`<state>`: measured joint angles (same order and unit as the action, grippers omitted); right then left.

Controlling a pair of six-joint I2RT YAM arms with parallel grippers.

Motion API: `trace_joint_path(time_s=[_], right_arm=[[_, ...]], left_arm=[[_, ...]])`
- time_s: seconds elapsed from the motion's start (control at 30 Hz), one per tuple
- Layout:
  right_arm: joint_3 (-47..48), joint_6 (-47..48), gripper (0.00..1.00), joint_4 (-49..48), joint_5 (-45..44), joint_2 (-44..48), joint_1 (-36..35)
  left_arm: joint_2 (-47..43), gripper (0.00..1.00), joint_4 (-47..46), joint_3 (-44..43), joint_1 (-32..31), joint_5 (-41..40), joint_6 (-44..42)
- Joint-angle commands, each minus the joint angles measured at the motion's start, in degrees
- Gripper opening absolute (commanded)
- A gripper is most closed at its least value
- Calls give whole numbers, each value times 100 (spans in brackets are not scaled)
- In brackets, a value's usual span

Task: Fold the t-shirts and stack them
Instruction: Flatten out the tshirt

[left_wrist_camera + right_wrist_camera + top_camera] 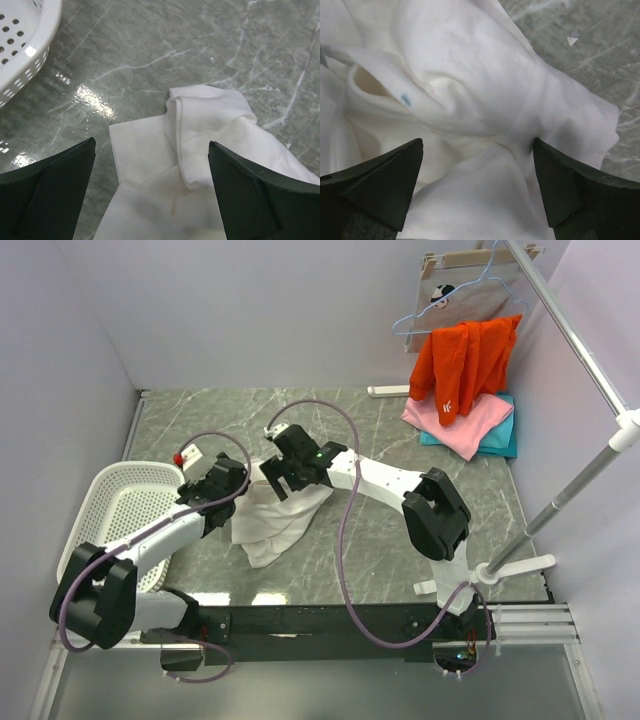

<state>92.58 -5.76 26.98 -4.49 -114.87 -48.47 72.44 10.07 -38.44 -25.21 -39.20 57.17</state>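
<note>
Top external alone is showing one orange garment (465, 358), pink shirt (462, 426), teal shirt (502, 437) upper right; left gripper (151, 143), right gripper (477, 140) are gaping empty over one white shirt (270, 530).

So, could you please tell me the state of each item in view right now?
white t-shirt: crumpled in a heap, not folded.
pink t-shirt: folded, on the teal one.
teal t-shirt: folded, bottom of the stack.
orange garment: unfolded, draped over the stack.
basket: upright.
left gripper: open, holding nothing.
right gripper: open, over the white t-shirt.
</note>
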Motion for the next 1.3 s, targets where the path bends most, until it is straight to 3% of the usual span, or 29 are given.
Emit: trace_joint_path(time_s=[0.0, 0.13, 0.23, 0.3, 0.33, 0.4, 0.43, 0.63, 0.73, 0.9, 1.07, 1.1, 1.13, 1.27], right_arm=[[147, 251, 92, 35, -500, -44, 4], [313, 268, 73, -79, -754, -229, -5], [454, 321, 48, -237, -799, -290, 4], [594, 400, 45, -369, -790, -378, -5], [682, 426, 35, -334, -808, -422, 4], [955, 453, 26, -194, -886, -510, 13], [999, 470, 0, -202, -956, -501, 4], [807, 514, 0, -307, -1176, -72, 4], [262, 444, 0, -431, -1483, 534, 21], [-1380, 76, 0, -624, -2327, 2349, 30], [-3074, -907, 1, 8, -2838, 3742, 407], [-3192, -1110, 14, 165, -2968, 3987, 469], [-3271, -1346, 54, 324, -3057, 4086, 522], [-3745, -1631, 59, -110, -2681, 4630, 593]], left_arm=[[85, 99, -567, 152, 349, 421, 172], [515, 99, -857, 187, 797, 685, 23], [875, 99, -1006, 117, 1211, 931, -152], [1095, 99, -1217, -14, 1526, 1072, -267], [1340, 99, -1200, -93, 1624, 1177, -363], [1552, 99, -1087, -338, 1852, 1248, -460], [1736, 99, -1042, -410, 1914, 1266, -530], [1809, 99, -1147, -586, 2161, 1582, -724], [1572, 99, -1270, -499, 2161, 1810, -794], [1237, 99, -1428, -445, 2152, 2319, -935], [1000, 99, -1376, -507, 2021, 2540, -1085], [965, 99, -1384, -498, 1925, 2566, -1111], [904, 99, -1393, -490, 1863, 2575, -1129], [850, 99, -1437, -454, 1537, 2540, -1164]])
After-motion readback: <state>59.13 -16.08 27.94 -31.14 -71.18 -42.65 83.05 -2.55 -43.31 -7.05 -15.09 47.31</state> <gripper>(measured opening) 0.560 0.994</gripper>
